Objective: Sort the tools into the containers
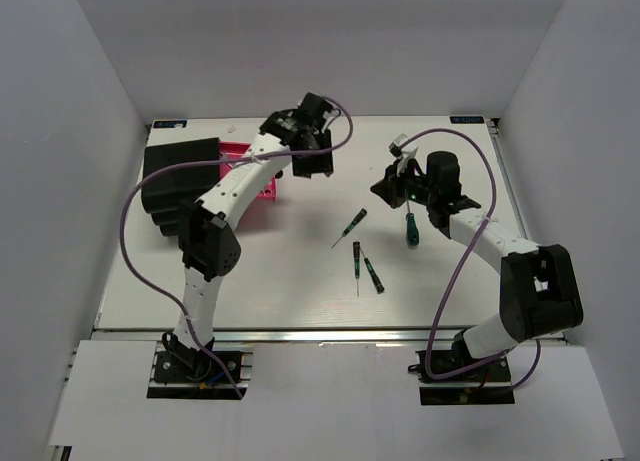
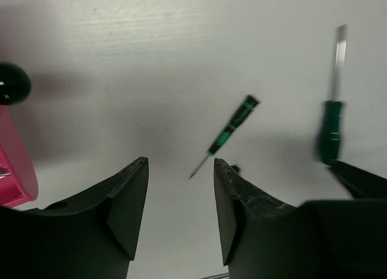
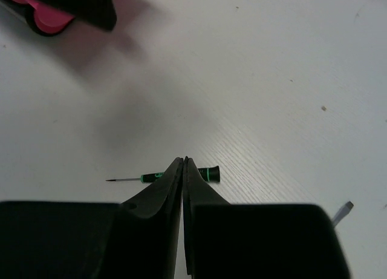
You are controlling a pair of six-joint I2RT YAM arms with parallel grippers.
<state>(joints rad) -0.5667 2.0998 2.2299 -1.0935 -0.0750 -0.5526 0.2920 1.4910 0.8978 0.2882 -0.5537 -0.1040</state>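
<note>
- Slim screwdrivers (image 1: 357, 259), three, and the bigger screwdriver (image 1: 409, 227) lie loose mid-bench, unsorted.
- Pink drawer (image 1: 262, 181) waits near the far-left corner.
- Left tool (image 2: 181, 163) gapes wide, empty; right tool (image 3: 183, 163) is pinched together, empty.

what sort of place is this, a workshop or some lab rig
Most likely a robot lab test cell, not a working shop: white walls box in a white table, the left arm and right arm are bolted at its near edge, with a few screwdrivers and a drawer cabinet laid out.

cabinet (image 1: 170, 181) far left; three slim screwdrivers (image 1: 356, 253) mid-table; bigger screwdriver (image 1: 409, 228) just right of them
</note>
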